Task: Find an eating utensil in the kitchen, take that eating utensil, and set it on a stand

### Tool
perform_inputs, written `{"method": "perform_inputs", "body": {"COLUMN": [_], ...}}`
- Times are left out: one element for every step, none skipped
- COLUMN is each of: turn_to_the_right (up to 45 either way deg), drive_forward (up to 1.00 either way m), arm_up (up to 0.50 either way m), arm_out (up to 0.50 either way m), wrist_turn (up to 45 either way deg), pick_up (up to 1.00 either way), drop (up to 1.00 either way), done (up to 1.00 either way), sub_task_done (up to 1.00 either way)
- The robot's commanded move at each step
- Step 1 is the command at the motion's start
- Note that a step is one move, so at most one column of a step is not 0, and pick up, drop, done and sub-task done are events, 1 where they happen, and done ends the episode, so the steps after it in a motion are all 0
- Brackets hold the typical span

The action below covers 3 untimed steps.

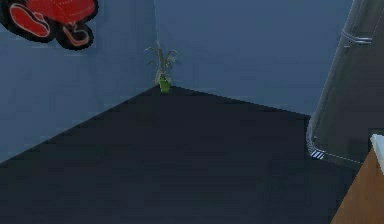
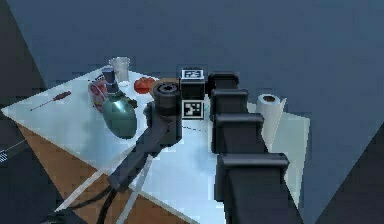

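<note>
On the white tabletop (image 2: pixel 200 170) in the arm side view, a thin long thing with a reddish end (image 2: pixel 50 98) lies near the far left corner; its shape suits a utensil. The dark arm (image 2: pixel 250 180) rises from the bottom edge to two white marked squares (image 2: pixel 190 90). Left of them the gripper's dark body slants down toward the table's near edge. The gripper (image 2: pixel 105 200) ends with two thin pale fingers (image 2: pixel 135 190) over that edge. I cannot tell whether it holds anything.
A teal vase (image 2: pixel 120 115), a clear glass (image 2: pixel 121 68), a reddish cup (image 2: pixel 98 90), a red round thing (image 2: pixel 145 85) and a paper roll (image 2: pixel 267 103) stand on the table. Ahead lie dark floor, a corner plant (image 1: pixel 163 82), a red wall picture (image 1: pixel 55 20) and a tall grey appliance (image 1: pixel 350 90).
</note>
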Motion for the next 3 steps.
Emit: {"method": "perform_inputs", "body": {"turn_to_the_right": [0.0,0.0,0.0], "drive_forward": [0.00,0.00,0.00], "arm_up": [0.00,0.00,0.00], "arm_out": [0.00,0.00,0.00], "wrist_turn": [45.0,45.0,6.0], "pick_up": [0.00,0.00,0.00], "drop": [0.00,0.00,0.00], "done": [0.00,0.00,0.00], "sub_task_done": [0.00,0.00,0.00]}}
